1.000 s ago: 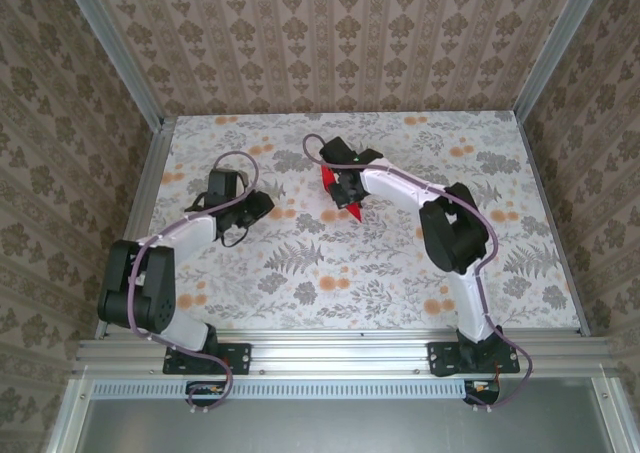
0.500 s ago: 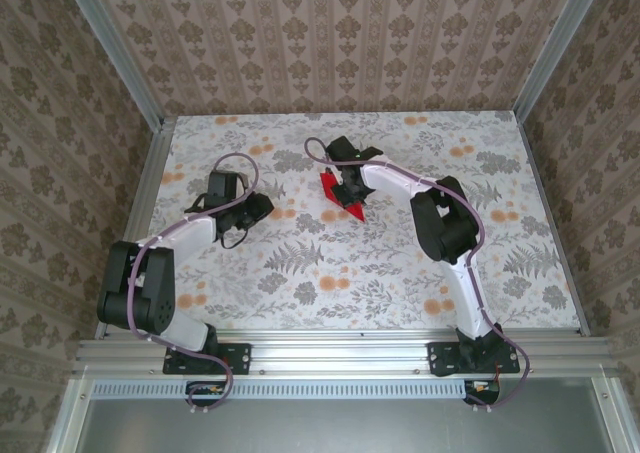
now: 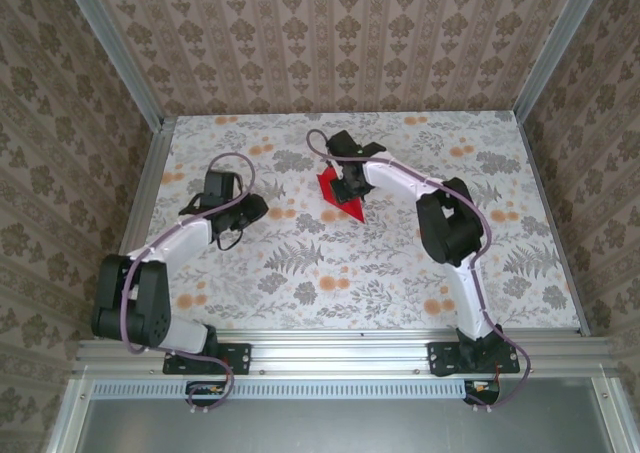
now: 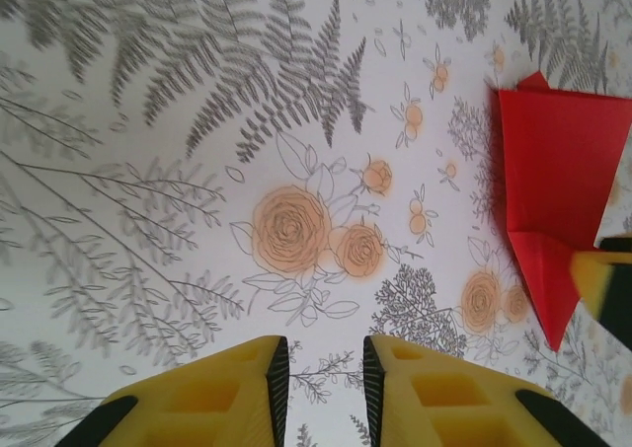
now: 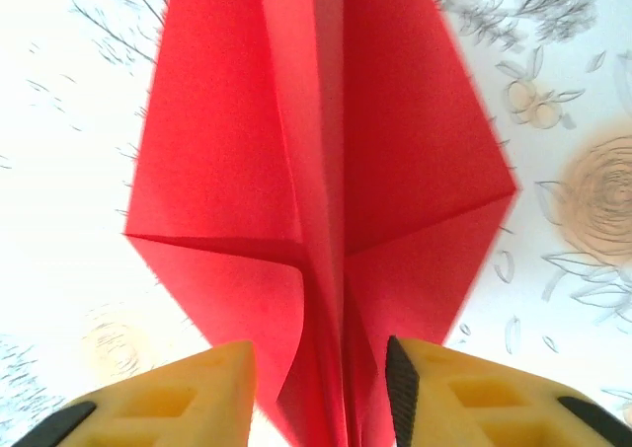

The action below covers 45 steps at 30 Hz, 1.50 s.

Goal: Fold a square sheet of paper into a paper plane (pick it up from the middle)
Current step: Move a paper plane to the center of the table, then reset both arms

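The square sheet of paper is folded into a red paper plane that lies on the flowered table, with its point toward the near side. My right gripper is over the plane's middle. In the right wrist view this gripper is open, its yellow fingers on either side of the plane's raised centre fold, with gaps on both sides. My left gripper hovers to the plane's left. Its jaws stand open by a narrow gap over bare table. The plane lies to its right.
Metal rails and patterned walls enclose the table on the left, right and far sides. A yellow finger of the right gripper shows at the right edge of the left wrist view.
My right gripper has opened from a pinch on the plane's centre fold, and the plane now lies flatter on the table. My left jaws have widened slightly.
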Motion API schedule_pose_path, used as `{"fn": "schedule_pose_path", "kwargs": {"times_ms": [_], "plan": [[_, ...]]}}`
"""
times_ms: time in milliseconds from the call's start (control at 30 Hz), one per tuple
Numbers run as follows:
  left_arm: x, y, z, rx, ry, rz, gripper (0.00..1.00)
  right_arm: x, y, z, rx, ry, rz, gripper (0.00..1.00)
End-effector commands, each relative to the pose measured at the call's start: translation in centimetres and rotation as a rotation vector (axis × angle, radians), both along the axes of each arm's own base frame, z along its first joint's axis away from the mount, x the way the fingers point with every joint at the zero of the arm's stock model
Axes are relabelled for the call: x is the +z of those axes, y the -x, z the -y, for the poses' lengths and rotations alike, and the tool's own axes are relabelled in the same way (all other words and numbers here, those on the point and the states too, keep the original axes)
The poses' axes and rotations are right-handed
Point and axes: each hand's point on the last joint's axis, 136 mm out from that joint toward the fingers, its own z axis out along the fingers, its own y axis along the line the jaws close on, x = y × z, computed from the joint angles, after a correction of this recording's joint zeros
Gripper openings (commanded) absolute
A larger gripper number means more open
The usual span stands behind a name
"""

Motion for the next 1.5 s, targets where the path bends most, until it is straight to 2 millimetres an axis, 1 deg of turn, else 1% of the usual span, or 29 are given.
{"fn": "schedule_pose_path", "kwargs": {"times_ms": [0,33,67,100,133,167,233,267,300,333,400,433,467,500,533,567,600,667,733,867,933,1033,1100,1167,1233,1300,1367,1467], "plan": [[3.4,-0.3,-2.3,0.03,-0.137,0.076,0.32,8.8,-0.2,1.4,-0.094,-0.092,0.153,0.5],[4.1,-0.3,-3.0,0.043,-0.17,0.091,0.34,10.2,-0.2,2.3,-0.129,-0.101,0.182,0.54],[4.8,-0.3,-3.6,0.056,-0.201,0.104,0.36,11.1,-0.2,3.2,-0.161,-0.111,0.204,0.56],[5.6,-0.3,-4.1,0.066,-0.227,0.121,0.39,12.5,-0.1,4.2,-0.196,-0.128,0.241,0.58],[6.4,-0.3,-4.7,0.081,-0.254,0.14,0.41,13.4,0.0,5.2,-0.227,-0.141,0.271,0.61],[7.1,-0.3,-5.2,0.094,-0.279,0.155,0.42,14.8,0.2,6.2,-0.252,-0.161,0.316,0.64],[8.4,-0.3,-6.7,0.139,-0.338,0.186,0.47,17.4,0.7,8.8,-0.312,-0.181,0.423,0.72],[8.8,-0.2,-7.4,0.16,-0.361,0.197,0.51,18.3,0.9,10.0,-0.331,-0.182,0.469,0.76],[9.4,-0.2,-8.3,0.187,-0.387,0.21,0.57,19.5,1.1,11.4,-0.355,-0.182,0.534,0.8],[9.8,-0.2,-9.1,0.21,-0.41,0.22,0.64,20.0,1.5,13.0,-0.383,-0.163,0.587,0.85],[10.3,0.0,-10.8,0.26,-0.453,0.238,0.73,20.2,2.3,16.0,-0.442,-0.135,0.655,0.98],[10.6,-0.1,-11.5,0.271,-0.47,0.254,0.77,20.1,2.7,17.6,-0.474,-0.13,0.674,1.0],[10.7,-0.1,-12.1,0.282,-0.489,0.262,0.8,20.4,3.3,18.9,-0.507,-0.132,0.699,1.0],[10.7,-0.1,-12.8,0.297,-0.509,0.266,0.84,19.8,3.7,20.4,-0.542,-0.123,0.705,1.0],[10.6,-0.1,-13.5,0.305,-0.524,0.27,0.9,19.4,4.3,21.8,-0.581,-0.117,0.712,1.0],[10.5,-0.1,-14.0,0.32,-0.534,0.278,0.96,18.9,4.7,23.0,-0.616,-0.108,0.719,1.0],[10.4,0.0,-14.7,0.342,-0.546,0.288,1.0,18.6,5.2,24.2,-0.649,-0.104,0.735,1.0],[9.8,0.2,-16.0,0.376,-0.559,0.297,1.0,17.5,6.2,26.1,-0.708,-0.072,0.757,1.0],[9.2,0.5,-17.5,0.421,-0.585,0.301,1.0,15.9,7.5,28.1,-0.78,-0.032,0.779,1.0],[7.8,1.6,-20.0,0.498,-0.693,0.282,1.0,13.3,9.5,29.5,-0.805,-0.006,0.855,1.0],[6.8,1.6,-20.1,0.48,-0.716,0.283,1.0,12.3,10.3,30.0,-0.811,-0.002,0.899,1.0],[5.0,1.1,-19.4,0.417,-0.731,0.321,1.0,10.5,10.9,30.4,-0.788,0.047,0.916,1.0],[4.4,0.7,-18.9,0.38,-0.728,0.361,1.0,9.1,10.7,30.6,-0.774,0.084,0.887,1.0],[3.6,0.4,-18.3,0.338,-0.731,0.408,1.0,7.8,10.1,30.2,-0.733,0.095,0.859,1.0],[3.2,0.2,-17.6,0.289,-0.729,0.457,1.0,7.1,9.5,29.6,-0.702,0.073,0.862,1.0],[3.2,-0.3,-16.7,0.227,-0.725,0.512,1.0,6.3,8.9,29.1,-0.675,0.051,0.863,1.0],[3.3,-0.7,-15.5,0.168,-0.711,0.577,1.0,6.2,8.1,28.4,-0.64,0.022,0.883,1.0],[3.0,-1.4,-14.4,0.108,-0.687,0.634,1.0,6.5,7.3,27.5,-0.588,-0.024,0.914,1.0]]}}
